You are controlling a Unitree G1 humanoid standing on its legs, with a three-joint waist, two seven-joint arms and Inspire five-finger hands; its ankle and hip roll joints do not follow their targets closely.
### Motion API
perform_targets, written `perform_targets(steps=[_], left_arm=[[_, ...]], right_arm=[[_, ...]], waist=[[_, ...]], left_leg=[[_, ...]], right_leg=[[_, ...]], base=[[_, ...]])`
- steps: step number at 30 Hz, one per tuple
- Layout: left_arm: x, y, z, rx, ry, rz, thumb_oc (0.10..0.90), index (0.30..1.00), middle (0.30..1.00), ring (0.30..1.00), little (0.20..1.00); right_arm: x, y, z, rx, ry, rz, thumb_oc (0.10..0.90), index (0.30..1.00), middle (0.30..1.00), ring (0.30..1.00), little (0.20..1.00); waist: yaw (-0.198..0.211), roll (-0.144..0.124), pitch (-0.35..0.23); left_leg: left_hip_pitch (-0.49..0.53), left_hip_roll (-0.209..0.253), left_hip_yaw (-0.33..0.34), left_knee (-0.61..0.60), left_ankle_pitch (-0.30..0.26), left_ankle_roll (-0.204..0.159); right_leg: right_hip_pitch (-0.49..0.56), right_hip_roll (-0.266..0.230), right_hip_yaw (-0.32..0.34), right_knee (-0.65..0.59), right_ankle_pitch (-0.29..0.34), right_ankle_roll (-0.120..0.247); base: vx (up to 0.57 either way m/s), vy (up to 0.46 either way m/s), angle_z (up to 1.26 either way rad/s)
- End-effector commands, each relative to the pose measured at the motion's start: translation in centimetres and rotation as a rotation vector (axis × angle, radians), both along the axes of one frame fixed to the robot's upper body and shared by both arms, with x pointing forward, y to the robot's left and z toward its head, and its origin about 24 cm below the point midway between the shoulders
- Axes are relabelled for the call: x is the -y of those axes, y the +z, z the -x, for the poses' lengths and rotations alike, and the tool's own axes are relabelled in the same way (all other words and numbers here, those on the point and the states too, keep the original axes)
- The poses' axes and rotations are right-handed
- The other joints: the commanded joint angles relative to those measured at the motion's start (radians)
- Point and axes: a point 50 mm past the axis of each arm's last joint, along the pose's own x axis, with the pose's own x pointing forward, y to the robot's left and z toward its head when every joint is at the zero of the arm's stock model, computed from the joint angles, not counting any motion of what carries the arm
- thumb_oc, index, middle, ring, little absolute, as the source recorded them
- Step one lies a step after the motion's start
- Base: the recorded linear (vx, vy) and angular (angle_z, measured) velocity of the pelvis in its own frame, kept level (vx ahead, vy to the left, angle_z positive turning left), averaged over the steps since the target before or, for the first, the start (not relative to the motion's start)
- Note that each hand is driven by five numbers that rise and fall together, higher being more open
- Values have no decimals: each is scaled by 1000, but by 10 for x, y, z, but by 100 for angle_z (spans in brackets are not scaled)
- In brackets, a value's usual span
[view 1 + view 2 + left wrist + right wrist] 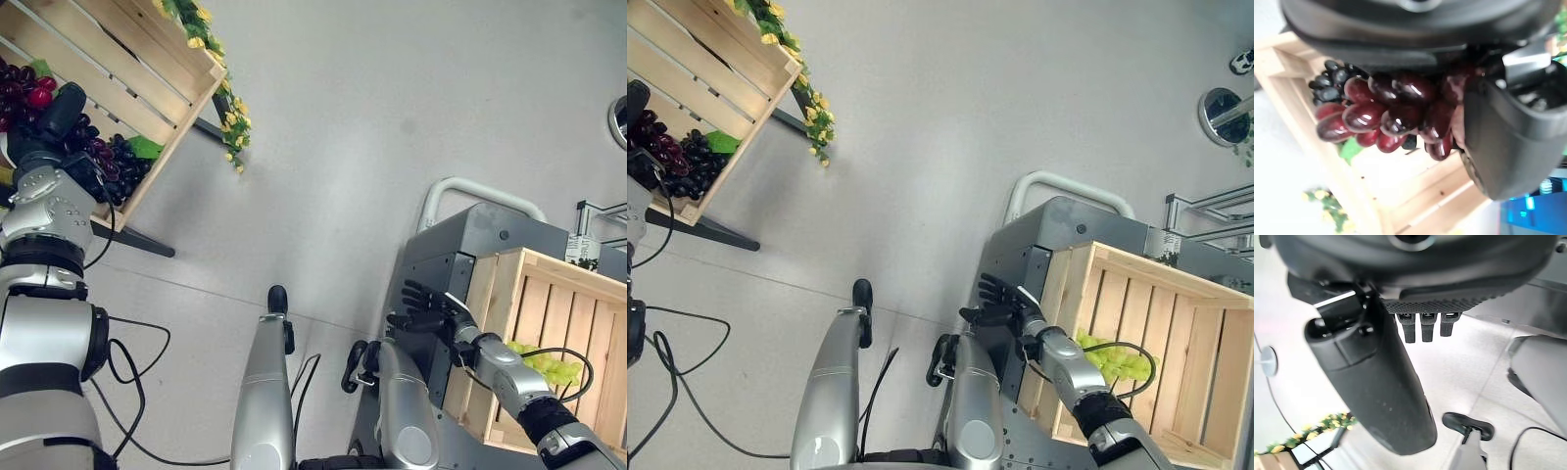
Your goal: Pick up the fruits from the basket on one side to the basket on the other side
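On my left stands a slatted wooden crate [147, 88] holding dark purple grapes [118, 166] and red grapes [34, 93]. My left hand [54, 122] reaches into it. Up close, its thumb [1503, 137] and palm close round a bunch of red grapes [1386, 115], with a black bunch [1332, 85] behind. A second wooden crate [549, 294] on my right contains green grapes [549, 367]. My right hand [426, 308] hovers open just outside that crate's near corner, its thumb [1376, 377] straight and nothing in it.
The right crate sits on a grey cart [470, 245] with a white tube handle [470, 191]. A yellow flower garland [230, 108] trails from the left crate's corner, and a black stand leg [137, 240] runs under it. A round metal base [1220, 113] sits far right.
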Motion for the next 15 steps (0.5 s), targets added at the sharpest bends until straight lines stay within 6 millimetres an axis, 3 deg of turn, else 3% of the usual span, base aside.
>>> perform_targets(steps=[1,3,5,15], left_arm=[[-15,94,28,259,94,-152,400,300,300,300,300],[-18,99,31,258,123,-157,400,300,300,300,300],[-21,105,34,216,127,-181,800,900,900,900,900],[-10,116,29,12,183,-442,800,900,900,900,900]], right_arm=[[0,13,-5,119,-41,-73,800,900,900,900,900],[-1,10,-3,114,-45,-75,800,900,900,900,900],[-1,5,1,108,-51,-82,800,900,900,900,900],[-8,16,-9,141,-35,-102,800,900,900,900,900]], waist=[[11,12,-18],[10,3,-15],[14,-5,-14],[28,-6,-15]], left_leg=[[173,23,53,43,-231,23],[162,22,47,49,-234,26],[151,20,42,49,-235,29],[169,9,38,15,-230,35]], right_leg=[[-60,36,60,-58,310,1],[-67,43,59,-60,317,2],[-73,50,59,-63,329,3],[-58,49,39,-83,350,8]], base=[[-5,-35,5],[0,0,0],[-20,-40,3],[-43,-46,4]])
